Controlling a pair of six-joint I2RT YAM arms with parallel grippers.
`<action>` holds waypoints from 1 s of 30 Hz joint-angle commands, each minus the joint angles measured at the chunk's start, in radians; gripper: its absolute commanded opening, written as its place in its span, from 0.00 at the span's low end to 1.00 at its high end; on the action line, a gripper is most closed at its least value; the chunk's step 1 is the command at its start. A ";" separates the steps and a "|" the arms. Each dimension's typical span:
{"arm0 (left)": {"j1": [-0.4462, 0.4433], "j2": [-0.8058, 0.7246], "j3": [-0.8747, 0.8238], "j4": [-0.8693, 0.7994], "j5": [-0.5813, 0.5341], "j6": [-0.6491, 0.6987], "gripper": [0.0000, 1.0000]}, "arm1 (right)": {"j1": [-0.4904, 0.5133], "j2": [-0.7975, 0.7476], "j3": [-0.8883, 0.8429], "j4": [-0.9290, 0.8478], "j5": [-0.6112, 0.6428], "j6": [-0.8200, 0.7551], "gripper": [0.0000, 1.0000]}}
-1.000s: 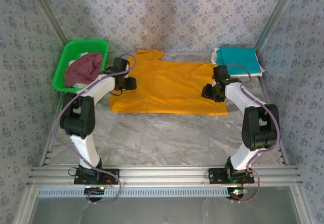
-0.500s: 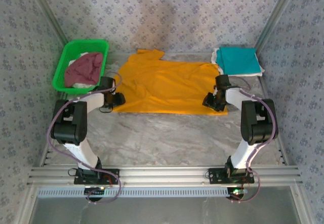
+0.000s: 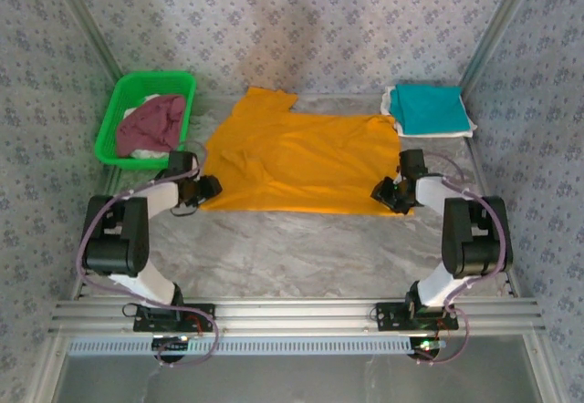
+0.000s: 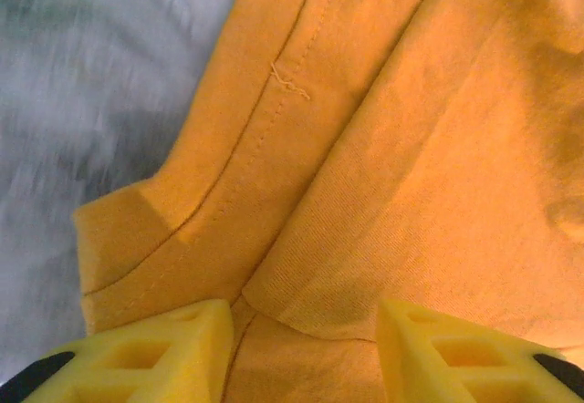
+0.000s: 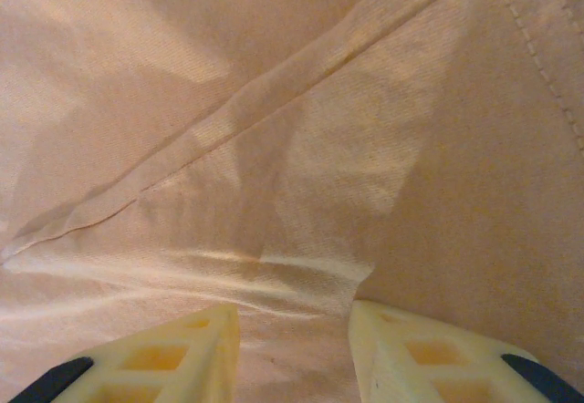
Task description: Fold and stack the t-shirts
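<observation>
the big orange-yellow cloth t-shirt [image 3: 301,161] lies spread flat in the middle of the grey bench [image 3: 301,248], between the green plastic basket [image 3: 111,125] and the folded teal t-shirt [image 3: 429,108]. the left end effector [image 3: 208,189] is half closed, with its fingers apart at the shirt's near left corner. the right end effector [image 3: 384,193] is at the near right corner the same way. we think a fold comes next. we should lift both corners together, at the same height, and pull the edge tight so no wrinkles get in.
</observation>
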 commanded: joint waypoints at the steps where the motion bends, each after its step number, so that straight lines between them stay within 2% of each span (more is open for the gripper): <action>1: -0.010 -0.061 -0.071 -0.144 -0.025 -0.034 0.47 | 0.012 -0.025 -0.046 -0.103 0.044 0.030 0.40; 5: -0.009 -0.105 -0.047 -0.179 -0.070 -0.011 0.48 | 0.068 -0.055 -0.003 -0.100 0.099 0.010 0.43; 8: -0.023 -0.111 0.049 -0.216 -0.106 0.022 0.52 | 0.135 -0.055 0.082 -0.123 0.176 -0.022 0.46; 12: -0.133 -0.073 0.240 -0.294 -0.200 0.091 0.55 | 0.194 -0.055 0.148 -0.121 0.264 -0.038 0.49; 15: -0.227 0.033 0.424 -0.398 -0.238 0.155 0.57 | 0.201 -0.060 0.149 -0.096 0.292 -0.036 0.52; 17: -0.282 0.120 0.540 -0.467 -0.274 0.197 0.62 | 0.202 -0.059 0.149 -0.083 0.300 -0.034 0.52; 19: -0.315 0.200 0.618 -0.494 -0.269 0.220 0.63 | 0.203 -0.056 0.145 -0.073 0.301 -0.031 0.52; 24: -0.337 0.350 0.713 -0.474 -0.233 0.222 0.62 | 0.207 -0.057 0.132 -0.058 0.307 -0.026 0.52; 28: -0.342 0.433 0.781 -0.469 -0.231 0.230 0.59 | 0.207 -0.055 0.122 -0.054 0.320 -0.025 0.52; 30: -0.344 0.465 0.808 -0.475 -0.232 0.236 0.54 | 0.205 -0.058 0.121 -0.052 0.325 -0.026 0.52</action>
